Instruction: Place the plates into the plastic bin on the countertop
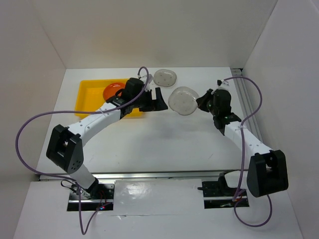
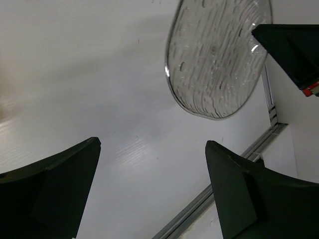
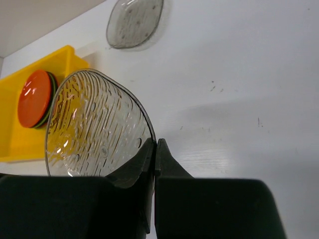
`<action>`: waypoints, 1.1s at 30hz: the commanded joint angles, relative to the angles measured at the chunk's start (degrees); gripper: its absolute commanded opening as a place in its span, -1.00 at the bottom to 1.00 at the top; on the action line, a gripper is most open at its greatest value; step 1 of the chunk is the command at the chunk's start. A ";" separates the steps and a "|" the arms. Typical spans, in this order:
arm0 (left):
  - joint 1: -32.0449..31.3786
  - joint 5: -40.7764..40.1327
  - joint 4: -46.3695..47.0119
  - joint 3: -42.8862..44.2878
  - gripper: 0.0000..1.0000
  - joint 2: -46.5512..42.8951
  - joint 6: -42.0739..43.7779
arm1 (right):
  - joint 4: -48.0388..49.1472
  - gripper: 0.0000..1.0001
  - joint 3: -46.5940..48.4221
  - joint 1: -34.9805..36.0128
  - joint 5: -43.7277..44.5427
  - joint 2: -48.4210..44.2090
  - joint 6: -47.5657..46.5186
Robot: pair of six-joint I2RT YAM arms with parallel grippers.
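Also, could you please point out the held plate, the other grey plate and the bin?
held plate (image 1: 182,100), top view, its centre
other grey plate (image 1: 165,77), top view, its centre
yellow bin (image 1: 89,97), top view, bare floor

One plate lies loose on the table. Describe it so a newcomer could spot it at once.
Start at the yellow bin at the back left of the table and look right past it, near the back wall: a grey translucent rounded-square plate lies flat there. Its twin is pinched by the rim in the right gripper, off the surface; this one lies untouched.
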 commanded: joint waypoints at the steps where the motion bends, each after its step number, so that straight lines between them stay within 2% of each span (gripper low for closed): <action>1: -0.26 1.86 3.39 -0.47 1.00 -2.86 0.51 | 3.85 -1.00 0.08 0.46 3.20 -1.39 -0.09; 7: -0.26 1.52 4.01 1.81 1.00 -0.58 0.51 | 5.52 -1.00 0.78 1.17 -8.49 -2.08 -0.54; 10: -0.26 0.81 5.15 2.34 0.91 0.83 1.04 | 5.35 -1.00 1.65 1.17 -13.24 -2.09 -0.54; 11: -0.26 0.81 5.16 2.86 0.75 0.83 1.04 | 4.82 -1.00 2.27 1.17 -14.55 -0.87 -0.54; 13: -0.26 0.11 5.77 2.87 0.57 1.45 1.04 | 4.82 -1.00 2.80 1.17 -16.68 -0.86 -0.54; 17: -0.26 -4.02 5.77 4.09 -0.15 2.59 1.57 | 4.82 -1.00 2.27 2.39 -18.25 -2.00 -0.01; 20: -0.26 -6.31 4.98 5.32 -0.54 3.73 2.10 | 4.29 -1.00 2.27 2.92 -20.54 -2.00 0.60; 21: -0.26 -7.01 4.20 5.33 -0.86 4.52 2.10 | 4.29 -1.00 2.27 2.93 -21.15 -2.00 0.61; 22: -0.26 -7.63 3.32 6.81 -1.00 4.52 2.10 | 4.81 -0.99 2.27 2.93 -21.68 -2.00 1.22; 23: -0.26 -8.33 2.62 7.52 -1.00 5.48 2.10 | 4.82 -0.63 2.27 2.93 -21.68 -2.00 1.22; 25: -0.26 -10.17 1.21 9.53 -1.00 6.19 2.10 | 3.95 0.75 1.57 3.45 -17.50 -2.53 1.22; 26: -0.26 -14.27 -0.71 10.33 -1.00 6.19 2.10 | 1.94 1.00 0.96 3.45 -14.86 -2.53 1.22; 29: 1.31 -22.62 -5.37 14.45 -1.00 6.72 1.49 | -0.63 1.00 -1.93 3.45 -8.16 -3.06 1.22; 33: 10.53 -26.97 -10.14 16.49 -1.00 6.72 -1.33 | 0.94 1.00 -7.03 3.45 -7.36 -1.83 2.28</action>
